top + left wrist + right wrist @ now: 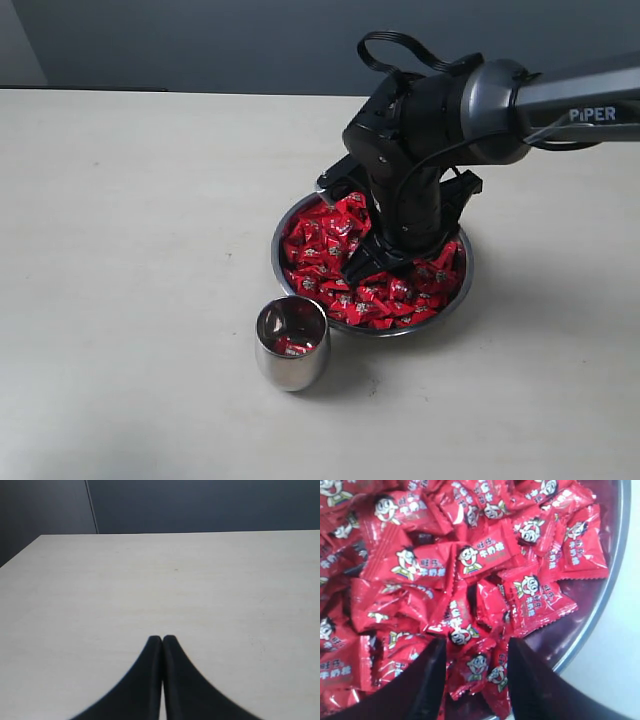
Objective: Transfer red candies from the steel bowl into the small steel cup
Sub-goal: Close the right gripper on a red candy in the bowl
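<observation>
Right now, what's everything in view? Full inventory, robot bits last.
table: one, pale beige, under everything
wall: one, dark grey-blue, behind the table
steel bowl: one, shiny steel, on the table right of centre in the exterior view
small steel cup: one, polished steel, upright on the table, close by the bowl's near-left rim in the exterior view
red candies: many, red with pale print, heaped in the steel bowl; at least one in the small steel cup
right arm: one, black and grey, reaching over the bowl
right hand: one, black, jaws apart, tips down among the candies
left hand: one, black, jaws together, over the table, seen only in its wrist view
</observation>
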Controlling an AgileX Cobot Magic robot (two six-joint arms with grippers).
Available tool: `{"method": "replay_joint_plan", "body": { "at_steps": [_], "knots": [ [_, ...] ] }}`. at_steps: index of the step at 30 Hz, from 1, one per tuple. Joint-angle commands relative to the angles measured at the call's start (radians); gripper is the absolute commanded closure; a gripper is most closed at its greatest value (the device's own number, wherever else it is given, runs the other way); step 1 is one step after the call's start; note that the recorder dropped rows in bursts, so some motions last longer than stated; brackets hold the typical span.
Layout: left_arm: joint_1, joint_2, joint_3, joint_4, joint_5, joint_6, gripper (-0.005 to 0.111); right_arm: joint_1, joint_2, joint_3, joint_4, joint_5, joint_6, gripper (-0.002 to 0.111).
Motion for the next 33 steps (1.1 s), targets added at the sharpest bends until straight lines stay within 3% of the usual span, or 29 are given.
{"method": "replay_joint_plan", "body": {
  "at_steps": [1,33],
  "knots": [
    [-0.005,-0.005,0.005,-0.006,-0.01,-0.001,0.106,-0.005,-0.001,0.001,-0.01,0.004,0.0,0.071],
    [-0.005,-0.005,0.005,-0.006,-0.01,-0.001,0.106,-0.005,-0.001,0.001,0.008,0.006,0.0,0.071]
  ]
}}
